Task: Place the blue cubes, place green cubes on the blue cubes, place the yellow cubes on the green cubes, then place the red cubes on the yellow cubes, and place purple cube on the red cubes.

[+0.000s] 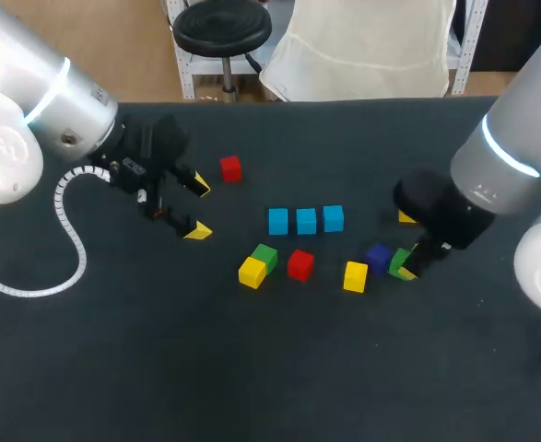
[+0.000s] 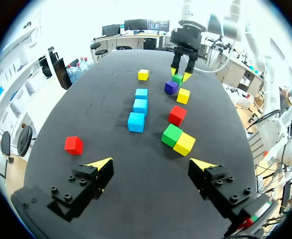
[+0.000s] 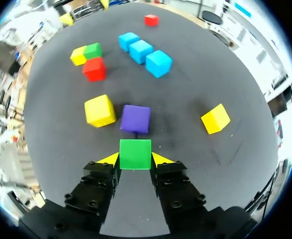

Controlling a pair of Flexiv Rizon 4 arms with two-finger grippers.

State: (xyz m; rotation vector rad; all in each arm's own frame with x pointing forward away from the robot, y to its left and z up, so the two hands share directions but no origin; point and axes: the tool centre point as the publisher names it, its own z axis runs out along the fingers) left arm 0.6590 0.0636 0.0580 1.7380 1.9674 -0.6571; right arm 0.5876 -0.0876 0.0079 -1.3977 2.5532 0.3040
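The right gripper [image 3: 135,159] pinches a green cube [image 3: 135,152], apparently resting on or barely off the table [image 3: 195,159], with the purple cube [image 3: 135,118] directly ahead and the row of three blue cubes [image 3: 141,51] well beyond it, while the left gripper [image 2: 150,167] hangs spread and empty.

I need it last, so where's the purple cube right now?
Head view: the purple cube lies right of centre, between a yellow cube and the green cube held in the right gripper.
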